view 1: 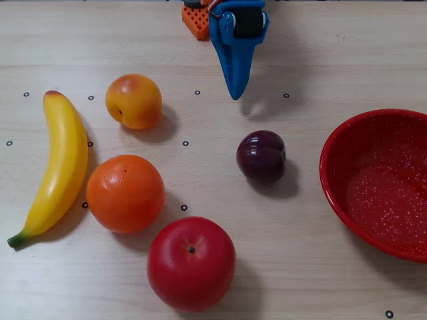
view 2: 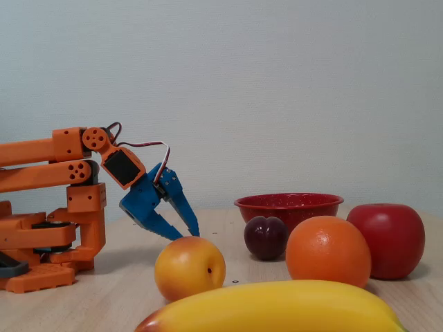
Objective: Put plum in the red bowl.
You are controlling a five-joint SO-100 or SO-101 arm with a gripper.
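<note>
The small glossy dark purple plum rests on the pale wooden table, left of the large speckled red bowl in the overhead view. The blue two-finger claw hovers beyond it, well apart, empty, fingers nearly together with a narrow gap in the fixed view.

No text, label, brand, number or sign can be read in either view. The only marks seen are small black ring-shaped dots printed on the worktop, scattered among the fruit in the overhead view; no letters or figures are attached to them.
</note>
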